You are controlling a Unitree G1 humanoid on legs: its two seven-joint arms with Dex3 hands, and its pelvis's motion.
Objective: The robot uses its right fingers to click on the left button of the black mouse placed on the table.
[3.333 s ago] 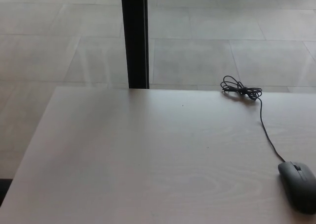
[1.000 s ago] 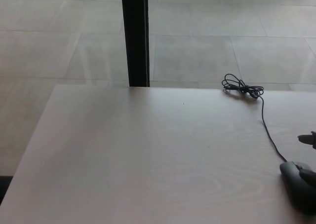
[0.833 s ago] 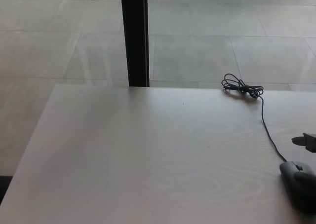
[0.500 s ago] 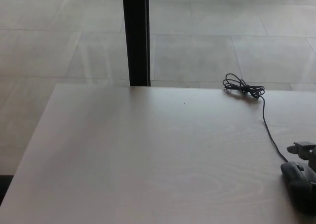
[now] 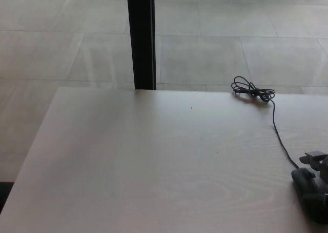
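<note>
Head view takes in a wide grey tiled floor at the top, crossed by pale grout lines, with a tall black upright post standing on it and meeting the far edge of the counter. Below that lies the pale wood-grain counter, which fills most of the lower picture; its left edge slants down toward the bottom left corner.

At the counter's lower right, close to the picture's right edge, sits the black corded computer mouse. Its long axis runs roughly away from the robot, tilted a little toward the left at its far end, and its button end points to the far side of the counter. Part of its body is cut off by the frame. From its front a thin black cable runs up and slightly left over the counter to a small tied bundle of black cable near the far edge.

Only a sliver of the right robot hand shows at the right edge: two dark fingers, one just over the far end of the mouse and one over its body. Whether they touch the button cannot be told, but the hand is spread.
</note>
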